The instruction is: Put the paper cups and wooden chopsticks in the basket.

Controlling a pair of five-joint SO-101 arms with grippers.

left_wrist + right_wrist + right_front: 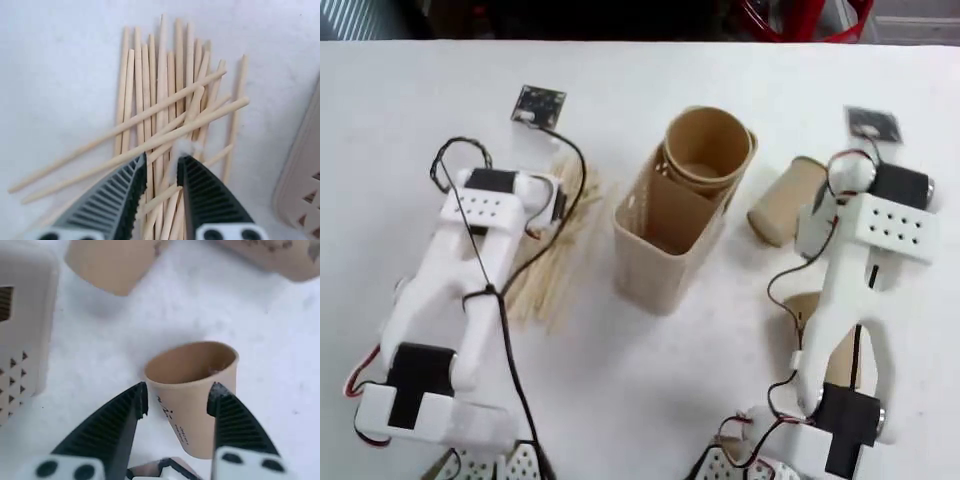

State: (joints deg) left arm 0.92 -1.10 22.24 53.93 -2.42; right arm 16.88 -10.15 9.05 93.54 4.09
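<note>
White worktop [620, 400]; the basket [665, 250] at its middle holds nested paper cups [708, 150]; another cup [782, 203] lies just beside it; right gripper [180, 390], fingers apart astride a third cup [192, 375]; left gripper [161, 162], fingers slightly apart over the chopsticks [170, 95] heaped left of the basket.

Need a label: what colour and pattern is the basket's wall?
Pale beige basket, with small triangular cut-outs; clearest in the right wrist view.

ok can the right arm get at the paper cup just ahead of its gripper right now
Probably yes: the right gripper is open with a finger on each side of the paper cup, and nothing lies between them. The basket sits off to the side, clear of it.
</note>
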